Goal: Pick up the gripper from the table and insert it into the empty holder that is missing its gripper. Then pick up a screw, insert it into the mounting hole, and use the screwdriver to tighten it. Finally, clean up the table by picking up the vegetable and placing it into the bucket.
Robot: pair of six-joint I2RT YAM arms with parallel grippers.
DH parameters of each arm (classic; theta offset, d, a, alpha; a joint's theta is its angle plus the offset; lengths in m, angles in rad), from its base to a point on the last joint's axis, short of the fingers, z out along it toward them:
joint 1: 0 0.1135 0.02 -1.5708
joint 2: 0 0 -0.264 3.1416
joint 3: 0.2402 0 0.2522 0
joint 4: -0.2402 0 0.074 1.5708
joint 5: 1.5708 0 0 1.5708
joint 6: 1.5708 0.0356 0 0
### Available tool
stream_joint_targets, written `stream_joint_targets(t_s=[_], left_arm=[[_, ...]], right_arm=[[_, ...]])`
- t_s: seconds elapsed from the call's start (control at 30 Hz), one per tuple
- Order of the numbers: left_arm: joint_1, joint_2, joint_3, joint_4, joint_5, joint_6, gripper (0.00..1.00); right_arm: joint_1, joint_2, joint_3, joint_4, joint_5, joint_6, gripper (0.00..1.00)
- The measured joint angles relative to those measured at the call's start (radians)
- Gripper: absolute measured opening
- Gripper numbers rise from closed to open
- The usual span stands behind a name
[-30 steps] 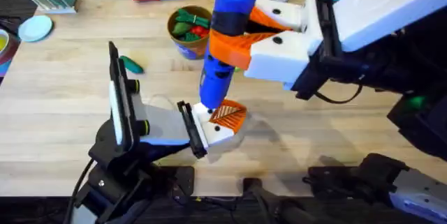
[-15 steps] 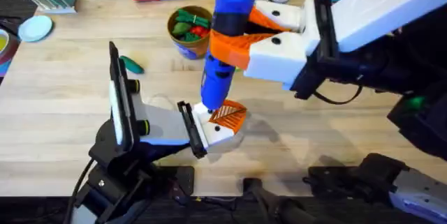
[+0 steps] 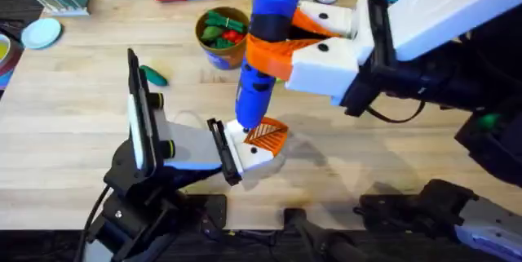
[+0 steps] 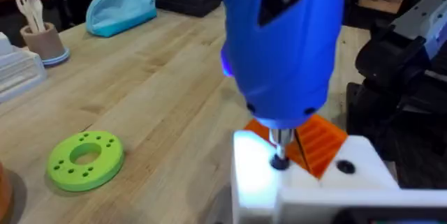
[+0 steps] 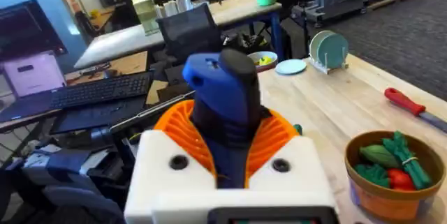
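From overhead, our right pincer (image 3: 281,50) is pinching the screwdriver (image 3: 263,50), white fingers with orange pads clamped round its blue and black middle. The tool stands nearly upright, its long axis running from the blue body down to the tip, which meets the holder (image 3: 249,152) directly below. The orange gripper (image 3: 267,135) already sits in that holder, so we judge the tightening step to be in hand. What the move turns on is that the bit stays in line with the screw: the tool leans slightly, its top farther back than its tip. Our right arm reaches in from the right, across the middle. The holder belongs to our left arm, stretched low along the bench (image 3: 391,148) from the lower left; whether that left pincer is spread or pressed together we cannot tell. The vegetable (image 3: 152,74) lies on the bench beyond the left arm, with the bucket (image 3: 220,43) near it, farther back and already holding toy greens.

In the left wrist view, the bit comes straight down onto a dark screw head (image 4: 279,161) in the white block, the orange ribbed gripper just beside it.

In the right wrist view, we look down past the pads onto the blue handle, with the bucket off to one side.
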Motion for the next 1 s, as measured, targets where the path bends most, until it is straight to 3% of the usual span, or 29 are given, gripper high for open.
stream_joint_targets(t_s=[0.13,0.37,0.8,0.9,1.0], left_arm=[[0.0,0.0,0.0,0.001,0.0,0.0,0.014],[0.0,0.0,0.0,0.001,0.0,0.001,0.014],[0.0,0.0,0.0,0.001,0.0,0.001,0.014],[0.0,0.0,0.0,0.001,0.0,0.0,0.014],[0.0,0.0,0.0,0.001,0.0,0.001,0.014]], right_arm=[[0.0,0.0,0.0,0.021,-0.001,0.0,0.147],[-0.039,-0.011,-0.002,0.194,-0.01,0.003,0.147],[-0.129,-0.008,-0.002,0.07,-0.033,-0.04,0.146],[-0.192,-0.008,-0.002,-0.043,0.027,-0.139,0.144],[-0.276,0.005,-0.002,-0.185,0.159,-0.298,0.142]])
